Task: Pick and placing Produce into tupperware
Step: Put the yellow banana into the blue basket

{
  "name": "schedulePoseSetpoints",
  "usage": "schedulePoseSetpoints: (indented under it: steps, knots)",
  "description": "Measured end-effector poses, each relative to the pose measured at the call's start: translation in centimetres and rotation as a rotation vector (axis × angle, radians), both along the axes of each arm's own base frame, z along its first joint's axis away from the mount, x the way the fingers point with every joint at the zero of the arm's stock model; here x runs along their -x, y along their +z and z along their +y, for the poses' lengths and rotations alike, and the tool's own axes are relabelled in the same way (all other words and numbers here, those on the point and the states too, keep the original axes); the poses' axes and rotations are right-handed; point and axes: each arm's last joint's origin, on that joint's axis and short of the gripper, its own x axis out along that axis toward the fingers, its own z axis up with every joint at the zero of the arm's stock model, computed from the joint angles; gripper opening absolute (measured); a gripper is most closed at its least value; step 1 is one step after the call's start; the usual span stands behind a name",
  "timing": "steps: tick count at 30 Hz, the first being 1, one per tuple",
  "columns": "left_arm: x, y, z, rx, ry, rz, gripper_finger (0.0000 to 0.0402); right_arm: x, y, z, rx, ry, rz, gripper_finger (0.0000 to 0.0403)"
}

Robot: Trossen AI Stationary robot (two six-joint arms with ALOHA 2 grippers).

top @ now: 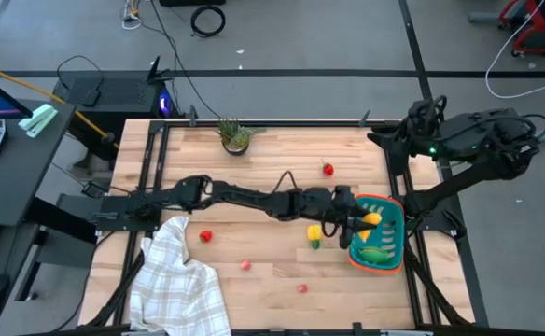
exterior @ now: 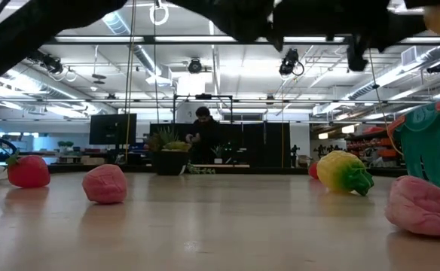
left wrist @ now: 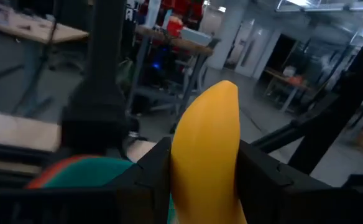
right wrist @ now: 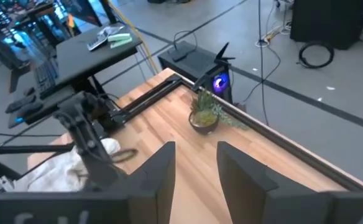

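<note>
My left gripper [top: 360, 221] reaches far across the table and is shut on the yellow banana [top: 372, 220], above the teal tub with the orange rim [top: 396, 217]. The green oblong vegetable [top: 375, 253] lies inside the tub. A yellow pepper with a green stem [top: 314, 234] lies on its side on the table just left of the tub, also seen in the low view [exterior: 344, 172]. Several small red fruits [top: 205, 236] are scattered on the wood. My right gripper [right wrist: 196, 147] is open and waits high over the table's far right corner. My left gripper holds the banana [left wrist: 207, 140] pinched between its two fingers [left wrist: 151, 169], one on each side. One end of the banana [left wrist: 224, 93] sticks out forward past the fingertips. The arm comes from the table's left. The banana is lifted clear, above the tub's rim [left wrist: 57, 173].
A small potted plant [top: 235, 136] stands at the far edge, and a white checked cloth [top: 181, 285] lies at the near left corner. One red fruit [top: 328, 169] sits far of the left arm. Bare wood lies in the middle. A person [exterior: 203, 135] shows in the room beyond.
</note>
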Motion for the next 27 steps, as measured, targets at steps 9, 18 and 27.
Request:
schedulePoseSetpoints:
  steps: [9,18,27]
  knots:
    - [-0.7,-4.3,-1.3,-0.001,-0.010,0.057,0.0156,0.0,0.0,0.1,0.007,0.033,0.015,0.0126]
    - [-0.6,-5.8,-2.3,-0.068,-0.026,0.137,0.0174,-0.1,-0.1,0.2,-0.023,0.088,0.023,0.0125]
    - [-0.6,-5.9,-2.2,-0.079,-0.027,0.142,0.0188,-0.1,-0.1,0.3,-0.028,0.098,0.024,0.0125]
